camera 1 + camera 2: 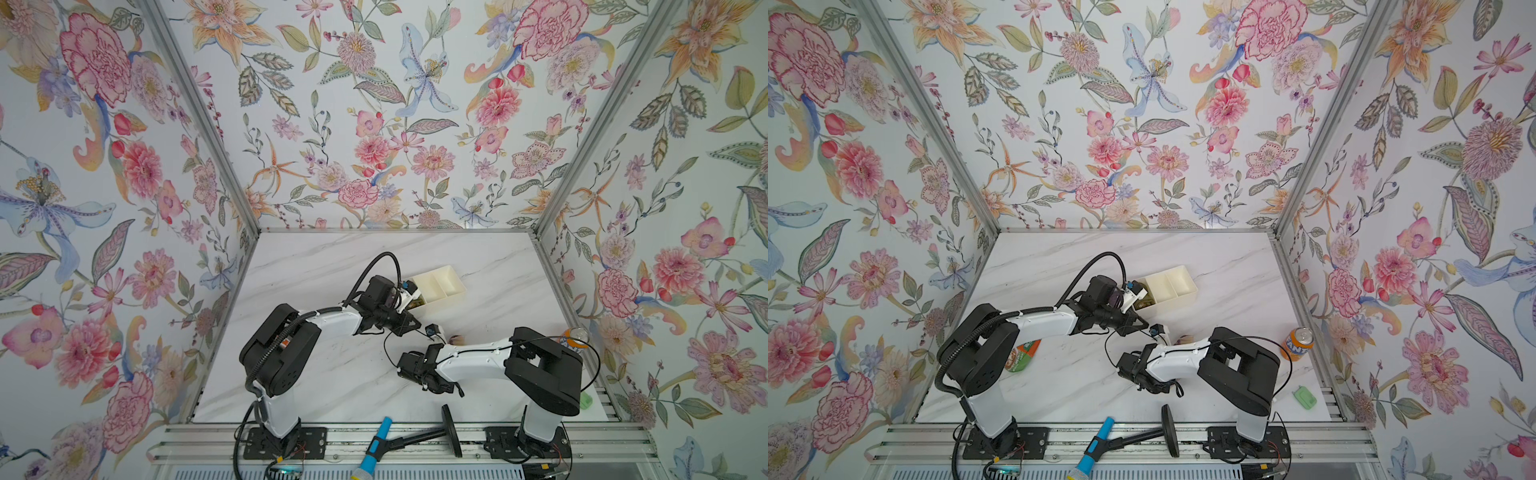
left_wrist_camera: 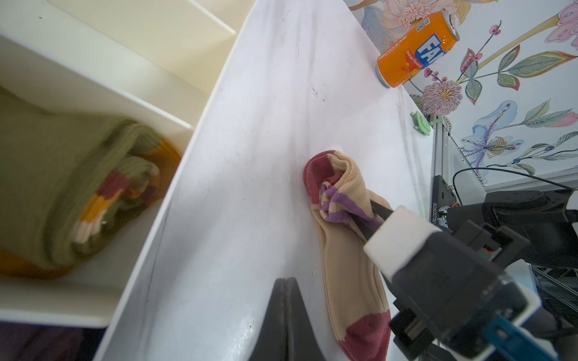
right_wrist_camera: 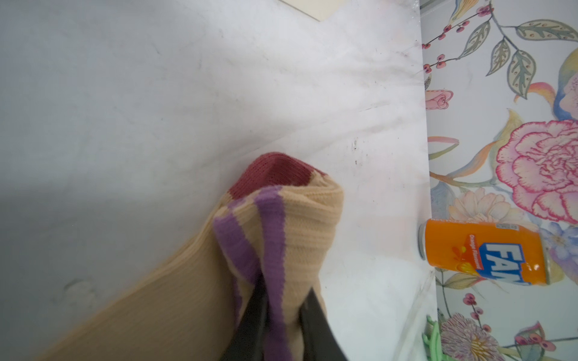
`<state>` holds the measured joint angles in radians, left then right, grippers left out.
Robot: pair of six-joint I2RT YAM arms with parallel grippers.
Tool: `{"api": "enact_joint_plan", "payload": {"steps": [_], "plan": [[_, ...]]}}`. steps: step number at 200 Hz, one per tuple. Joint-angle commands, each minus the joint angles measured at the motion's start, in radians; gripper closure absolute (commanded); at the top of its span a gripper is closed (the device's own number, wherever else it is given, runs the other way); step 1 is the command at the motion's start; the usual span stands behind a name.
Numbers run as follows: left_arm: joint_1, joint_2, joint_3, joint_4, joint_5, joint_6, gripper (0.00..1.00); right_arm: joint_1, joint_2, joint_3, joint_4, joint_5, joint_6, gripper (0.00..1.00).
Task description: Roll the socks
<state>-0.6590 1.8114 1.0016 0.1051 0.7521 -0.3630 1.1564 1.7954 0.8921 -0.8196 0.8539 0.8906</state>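
left gripper [image 2: 285, 283]: I am clenching it empty, near the socks [image 2: 350, 268] | right gripper [image 3: 283, 298]: I am pinching their purple-striped cuff, bunched over on the table [image 2: 250, 156]

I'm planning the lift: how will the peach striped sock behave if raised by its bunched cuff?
Probably floppy: the sock lies limp and creased on the table, so its toe would dangle. Likely light: thin knit. Ribbed folds in the right pincer should resist slipping.
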Motion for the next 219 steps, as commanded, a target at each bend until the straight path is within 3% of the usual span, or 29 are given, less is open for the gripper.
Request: {"api": "enact_joint_plan", "payload": {"steps": [1, 80, 154, 219], "plan": [[0.012, -0.027, -0.003, -0.022, -0.008, 0.023, 0.95, 0.008, 0.0, -0.042, 0.071, -0.124, -0.07, 0.76], [0.013, -0.019, 0.012, -0.031, -0.01, 0.029, 0.95, -0.009, -0.16, -0.124, 0.239, -0.271, -0.213, 0.63], [0.013, -0.02, 0.02, -0.062, -0.039, 0.048, 0.95, -0.054, -0.297, -0.154, 0.306, -0.356, -0.265, 0.49], [0.013, -0.014, 0.02, -0.058, -0.045, 0.052, 0.96, -0.109, -0.439, -0.199, 0.356, -0.443, -0.292, 0.44]]}}
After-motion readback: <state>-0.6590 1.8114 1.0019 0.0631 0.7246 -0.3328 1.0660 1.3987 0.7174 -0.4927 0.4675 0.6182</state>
